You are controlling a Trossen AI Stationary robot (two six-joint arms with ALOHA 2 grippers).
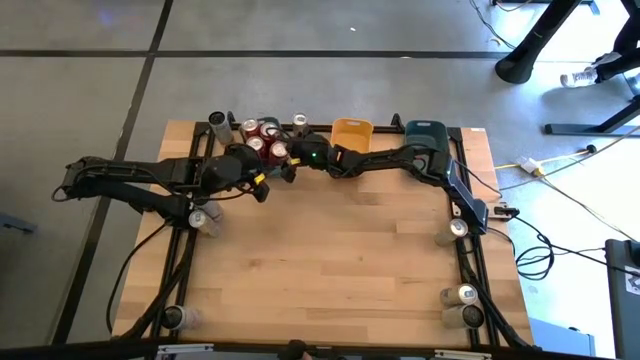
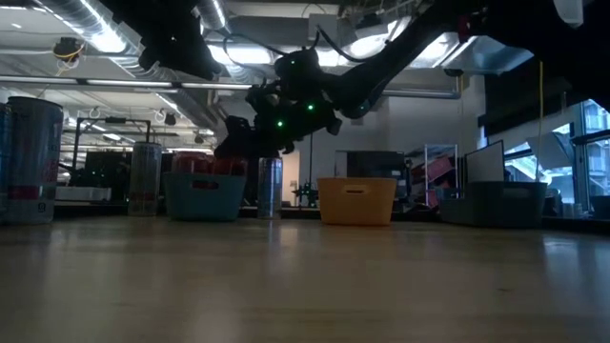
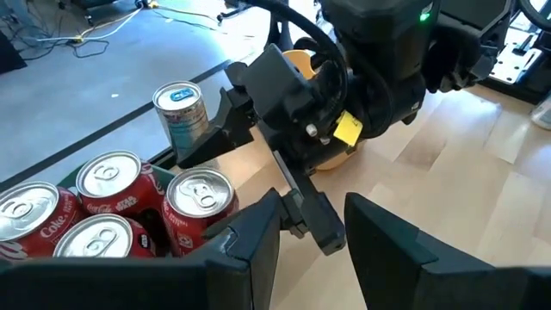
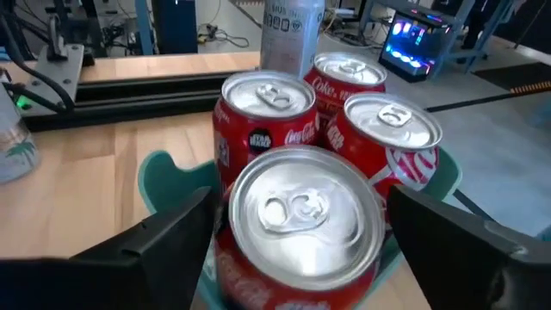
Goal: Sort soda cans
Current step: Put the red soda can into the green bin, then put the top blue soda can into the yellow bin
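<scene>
Seen from straight overhead across the whole table (image 1: 330, 280); seen again from tabletop height, level toward the room behind, dim and perhaps too dark for detail. Seen close from each wrist, both facing the red cans (image 4: 297, 232) in the teal tray (image 4: 168, 176), shared also with the overhead view.
</scene>
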